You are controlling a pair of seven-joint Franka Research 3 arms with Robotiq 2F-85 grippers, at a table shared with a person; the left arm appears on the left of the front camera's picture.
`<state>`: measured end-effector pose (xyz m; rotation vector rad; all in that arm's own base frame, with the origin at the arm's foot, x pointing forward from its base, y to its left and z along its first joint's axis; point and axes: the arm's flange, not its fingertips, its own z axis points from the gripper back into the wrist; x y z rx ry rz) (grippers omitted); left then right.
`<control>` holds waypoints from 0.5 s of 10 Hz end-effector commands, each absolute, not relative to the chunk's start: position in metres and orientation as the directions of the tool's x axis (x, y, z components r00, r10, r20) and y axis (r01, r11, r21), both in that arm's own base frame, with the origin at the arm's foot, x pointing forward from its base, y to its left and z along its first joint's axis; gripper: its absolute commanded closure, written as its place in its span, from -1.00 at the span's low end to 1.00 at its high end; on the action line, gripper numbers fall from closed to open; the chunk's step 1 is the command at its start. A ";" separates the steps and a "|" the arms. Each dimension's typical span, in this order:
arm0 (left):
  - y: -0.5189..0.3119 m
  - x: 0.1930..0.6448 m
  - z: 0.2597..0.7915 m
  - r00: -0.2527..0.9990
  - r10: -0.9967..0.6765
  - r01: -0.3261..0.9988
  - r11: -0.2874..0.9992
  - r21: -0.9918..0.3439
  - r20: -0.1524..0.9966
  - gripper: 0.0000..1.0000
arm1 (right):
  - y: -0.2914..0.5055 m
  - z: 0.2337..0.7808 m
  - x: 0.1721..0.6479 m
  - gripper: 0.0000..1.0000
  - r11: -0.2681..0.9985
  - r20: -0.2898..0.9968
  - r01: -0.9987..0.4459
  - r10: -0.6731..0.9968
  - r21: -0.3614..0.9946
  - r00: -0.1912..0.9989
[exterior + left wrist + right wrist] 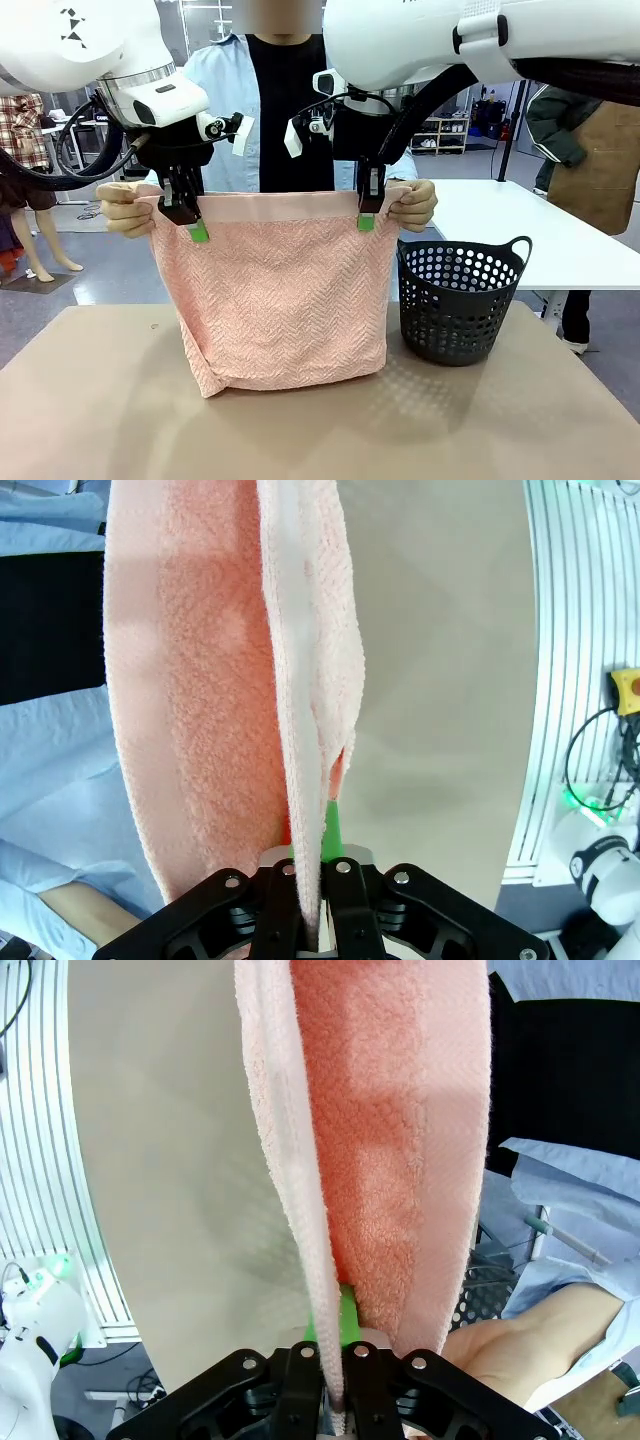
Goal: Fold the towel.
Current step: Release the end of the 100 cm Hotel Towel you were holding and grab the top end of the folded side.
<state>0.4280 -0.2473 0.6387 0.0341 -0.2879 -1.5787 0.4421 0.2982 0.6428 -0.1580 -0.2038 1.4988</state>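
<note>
Above the table, left gripper (197,226), right gripper (367,216), pointing down, pinching towel (275,300) top edge

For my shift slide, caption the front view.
Left gripper and right gripper pinch the top edge of the towel while a person's hands hold its corners, basket alongside.

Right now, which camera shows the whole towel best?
The front view: the towel hangs full width, top edge pinched by the left gripper and right gripper, bottom down at the table. Each wrist view shows its layers edge-on and close up, rising from between that gripper's fingers.
</note>
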 end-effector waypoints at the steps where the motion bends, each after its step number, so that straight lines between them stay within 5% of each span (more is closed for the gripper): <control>1: -0.247 0.428 0.639 -0.038 -0.987 0.979 -0.005 0.205 0.158 1.00 | 0.298 0.643 0.441 1.00 0.059 0.033 -0.971 0.998 -0.230 0.053; 5: -0.247 0.428 0.639 -0.038 -0.987 0.979 -0.005 0.205 0.158 1.00 | 0.298 0.643 0.441 1.00 0.059 0.033 -0.971 0.998 -0.230 0.053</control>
